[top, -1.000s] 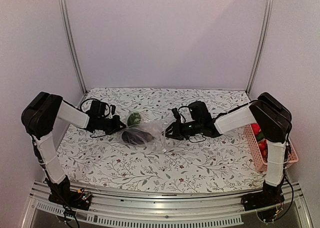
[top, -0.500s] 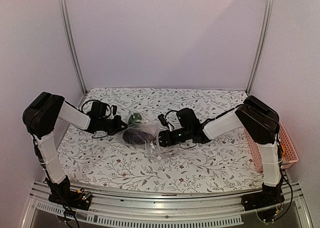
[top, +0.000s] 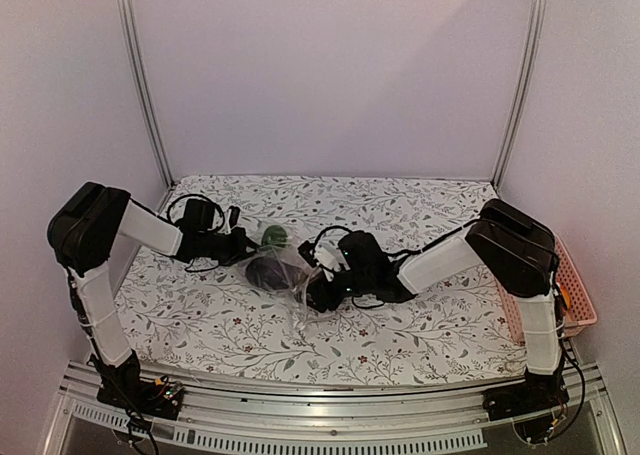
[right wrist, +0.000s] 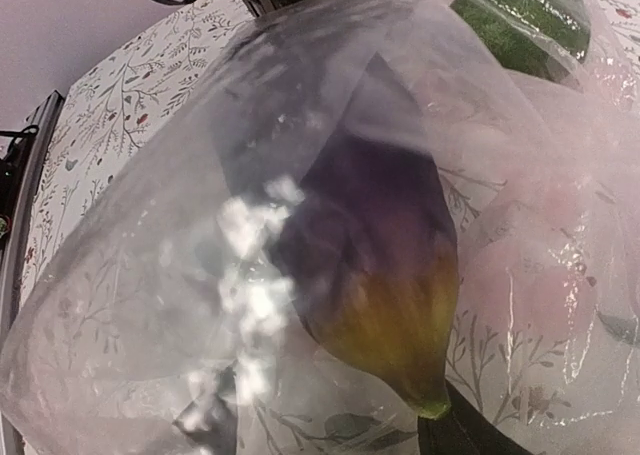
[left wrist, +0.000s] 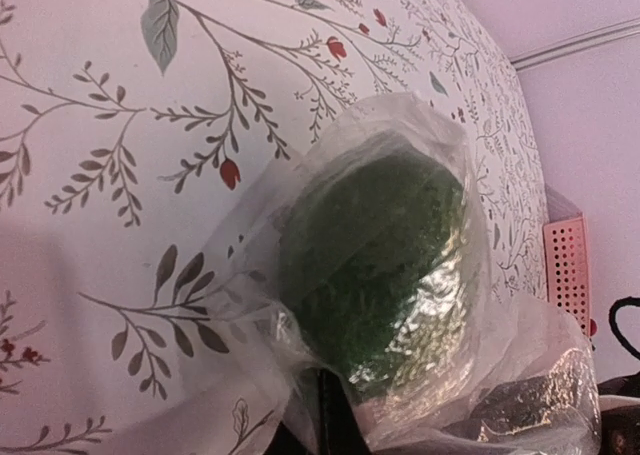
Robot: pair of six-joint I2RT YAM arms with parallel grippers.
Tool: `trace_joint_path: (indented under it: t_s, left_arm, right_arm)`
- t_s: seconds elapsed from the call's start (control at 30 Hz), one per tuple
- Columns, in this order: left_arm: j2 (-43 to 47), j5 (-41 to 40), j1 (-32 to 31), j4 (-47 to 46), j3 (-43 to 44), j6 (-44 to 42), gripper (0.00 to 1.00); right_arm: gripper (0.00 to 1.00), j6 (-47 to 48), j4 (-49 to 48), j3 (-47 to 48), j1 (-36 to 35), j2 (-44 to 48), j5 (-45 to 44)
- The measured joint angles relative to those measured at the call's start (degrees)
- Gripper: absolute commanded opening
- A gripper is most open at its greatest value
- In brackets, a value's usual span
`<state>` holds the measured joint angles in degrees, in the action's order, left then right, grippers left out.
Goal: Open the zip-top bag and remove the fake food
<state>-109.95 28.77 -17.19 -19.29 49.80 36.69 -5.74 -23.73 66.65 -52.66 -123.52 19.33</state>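
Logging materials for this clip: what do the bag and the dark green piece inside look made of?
The zip-top bag: thin clear glossy plastic film; it crinkles and glares. The dark green piece: probably moulded plastic, pebbled skin, blurred by film.

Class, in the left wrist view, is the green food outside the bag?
No, the green food sits under the zip-top bag's crinkled plastic film.
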Motion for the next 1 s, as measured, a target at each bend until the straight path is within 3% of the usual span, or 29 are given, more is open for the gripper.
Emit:
trace_joint_path:
  t_s: [0.37, 0.77, 1.0]
  left_arm:
    - [-1.92, 2.99, -0.17, 0.35, 1.86, -1.36, 0.00]
    - [-4.35, 4.76, -2.54, 3.32, 6.43, -4.35, 0.00]
    - [-5.57, 5.25, -4.13, 4.59, 8.72, -5.29, 0.00]
  right_arm:
    - [0.64, 10.99, -4.31, -5.07, -1.18, 3.21, -8.83]
    - [0.72, 19.65, -6.34, -3.89, -1.22, 3.21, -6.49]
    - [0.71, 22.77, -6.23, -0.96, -1.42, 2.05, -3.54]
